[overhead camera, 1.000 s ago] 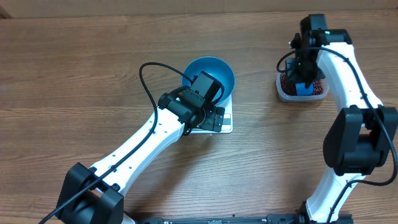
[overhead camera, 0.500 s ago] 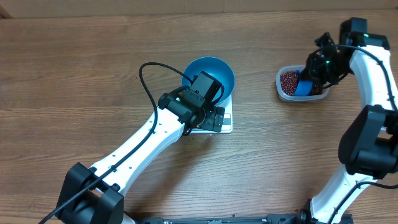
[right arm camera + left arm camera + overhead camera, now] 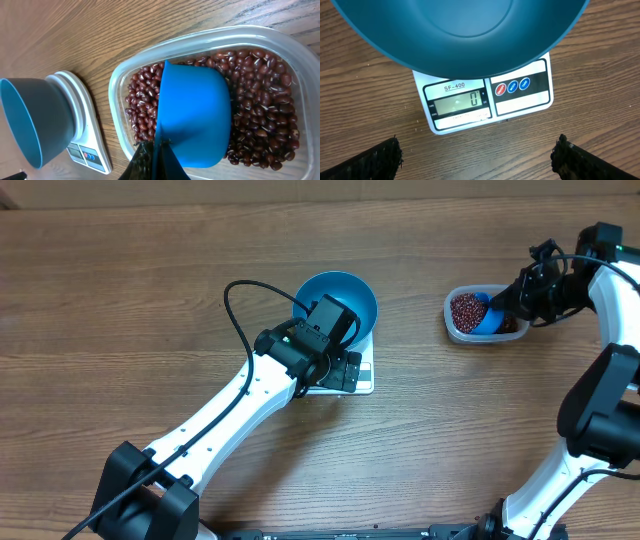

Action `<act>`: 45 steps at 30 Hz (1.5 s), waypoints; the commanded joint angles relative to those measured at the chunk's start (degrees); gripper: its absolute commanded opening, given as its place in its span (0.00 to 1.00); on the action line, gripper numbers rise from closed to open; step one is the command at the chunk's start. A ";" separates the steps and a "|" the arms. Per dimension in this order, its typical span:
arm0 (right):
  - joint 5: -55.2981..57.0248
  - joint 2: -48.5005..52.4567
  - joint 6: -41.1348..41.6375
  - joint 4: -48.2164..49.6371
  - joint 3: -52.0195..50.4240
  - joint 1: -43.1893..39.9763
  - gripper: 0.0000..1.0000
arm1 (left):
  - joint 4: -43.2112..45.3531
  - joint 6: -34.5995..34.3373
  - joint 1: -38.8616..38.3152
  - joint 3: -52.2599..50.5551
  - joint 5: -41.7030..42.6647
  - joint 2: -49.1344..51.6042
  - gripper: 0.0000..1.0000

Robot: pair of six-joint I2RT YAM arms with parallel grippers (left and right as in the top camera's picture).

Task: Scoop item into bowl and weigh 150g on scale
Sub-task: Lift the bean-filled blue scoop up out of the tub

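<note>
Beans (image 3: 260, 100) lie in the clear tub (image 3: 200, 37), none in the bowl (image 3: 345, 288) on the scale (image 3: 520, 100).
Right gripper (image 3: 155, 160) clamps the scoop (image 3: 195, 115) by its handle; a tilted carry could spill beans short. Left gripper (image 3: 480, 160) gapes empty by the scale.

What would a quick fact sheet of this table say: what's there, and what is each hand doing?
Bowl: blue bowl on the white scale, no beans visible inside
Scale display: reads 0
Beans: red-brown beans in a clear tub, on the right arm's side of the scale
Scoop: small blue scoop in the tub among the beans
Left hand: open, hovering by the scale's front edge, holding nothing
Right hand: shut on the scoop's handle
</note>
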 commanded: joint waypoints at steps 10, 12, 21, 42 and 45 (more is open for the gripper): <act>-4.31 0.79 -0.20 4.98 -4.09 -1.09 0.04 | 0.17 0.68 -0.20 -0.24 0.09 0.59 1.00; -4.37 0.79 -0.22 5.18 -4.48 -1.62 0.04 | 0.17 0.68 -0.20 -0.24 0.09 0.59 1.00; -7.32 0.79 -0.26 4.02 -4.48 -4.63 0.04 | 0.17 0.68 -0.20 -0.24 0.09 0.59 0.99; -17.81 0.76 -2.05 2.34 -4.42 -11.72 0.04 | 0.17 0.68 -0.20 -0.24 0.09 0.59 1.00; -22.21 0.76 -3.48 1.90 -4.42 -12.26 0.04 | 0.17 0.68 -0.20 -0.24 0.09 0.59 1.00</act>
